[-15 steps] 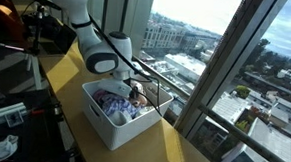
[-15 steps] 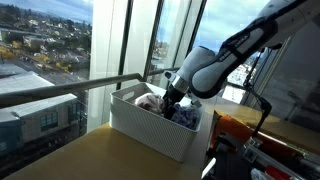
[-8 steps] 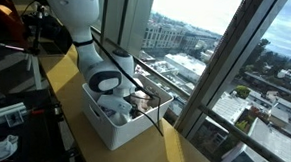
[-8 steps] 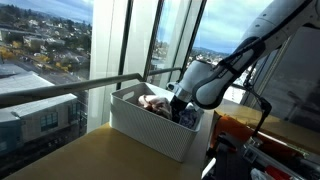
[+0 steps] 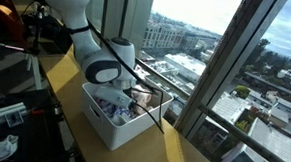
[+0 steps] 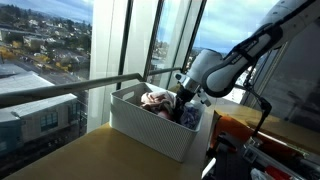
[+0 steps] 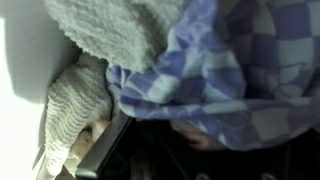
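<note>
The white robot arm (image 5: 104,67) bends down from the upper left of the frame into an open white plastic basket (image 5: 111,131) that stands on the pale wooden tabletop (image 5: 172,151) just beside a tall glass window (image 5: 217,45) looking out over a city. In both exterior views its wrist sits at the basket's rim and the lower part of the hand is sunk among a heap of crumpled fabrics, so the tips are hidden there. In the wrist view a blue-and-white checked cloth (image 7: 235,70) fills the right and middle of the frame, pressed close to the camera. A grey terry towel (image 7: 120,28) lies across the top, and a cream ribbed cloth (image 7: 68,115) hangs down the left edge against the basket's white wall. The dark fingers (image 7: 105,156) show only as a slanted bar at the lower left, touching the underside of the checked cloth. Whether they stand apart or are pinched on it I cannot tell, since the fabric covers their tips. The step in hand looks like the taking of a grip on the checked cloth inside the basket. A lift from here would call for a firm pinch on that one cloth and a straight rise clear of the rim, because the towel overlaps it and could be dragged along.
</note>
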`<control>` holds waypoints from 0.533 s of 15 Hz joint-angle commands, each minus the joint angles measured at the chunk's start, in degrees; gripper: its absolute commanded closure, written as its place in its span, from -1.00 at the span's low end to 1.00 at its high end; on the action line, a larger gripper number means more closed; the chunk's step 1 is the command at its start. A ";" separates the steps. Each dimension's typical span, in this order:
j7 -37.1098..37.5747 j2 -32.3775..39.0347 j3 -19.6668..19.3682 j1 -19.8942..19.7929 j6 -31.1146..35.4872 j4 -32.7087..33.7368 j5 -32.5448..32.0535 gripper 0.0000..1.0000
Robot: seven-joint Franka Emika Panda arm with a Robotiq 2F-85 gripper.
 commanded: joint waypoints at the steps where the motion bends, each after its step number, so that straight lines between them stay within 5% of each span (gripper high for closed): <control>1: -3.80 -10.47 7.55 -7.93 -4.36 -6.07 4.33 1.00; 5: -12.76 -20.63 12.05 -10.57 -10.92 -6.87 18.55 1.00; 8: -17.25 -28.12 6.98 -4.34 -17.62 -4.79 26.28 1.00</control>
